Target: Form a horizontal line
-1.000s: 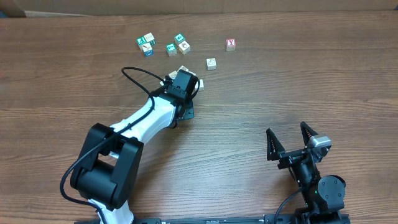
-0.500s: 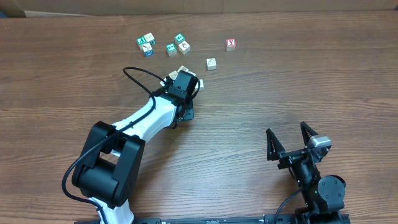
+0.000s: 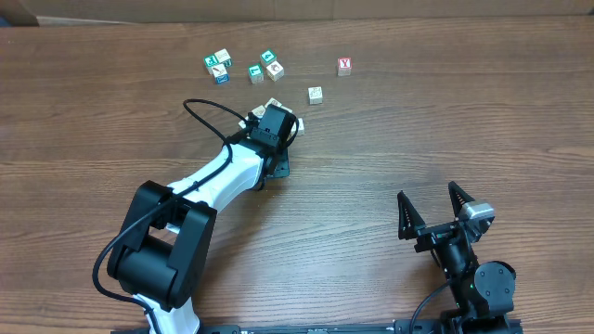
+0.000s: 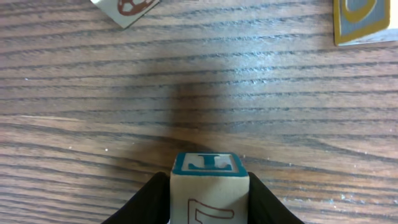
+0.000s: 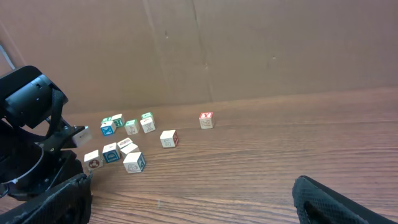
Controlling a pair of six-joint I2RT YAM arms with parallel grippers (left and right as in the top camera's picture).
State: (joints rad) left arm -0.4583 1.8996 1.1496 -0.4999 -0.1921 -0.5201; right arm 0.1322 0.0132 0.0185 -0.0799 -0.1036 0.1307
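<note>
My left gripper [image 4: 209, 182] is shut on a small pale wooden cube [image 4: 210, 202] with a teal-framed top face and a red outline on its side, just above the table. In the overhead view that gripper [image 3: 276, 122] covers the held cube. Pale cubes [image 3: 252, 116] [image 3: 299, 125] lie close around it, also seen from the right wrist [image 5: 93, 160] [image 5: 134, 162]. Whether they touch in a row I cannot tell, so no horizontal line can be made out. Another pale cube [image 3: 316, 95] sits alone, further right. My right gripper [image 3: 433, 211] stands open and empty at the near right.
Teal- and blue-faced cubes [image 3: 218, 65] [image 3: 264, 67] lie scattered at the far side. A cube with a red Y [image 3: 344, 66] sits to their right. In the left wrist view, two more cubes [image 4: 127, 7] [image 4: 364, 22] lie beyond the held one. A cardboard wall [image 5: 249, 50] backs the table.
My left gripper has stayed in the same place. The loose cubes and the right arm have not moved.
</note>
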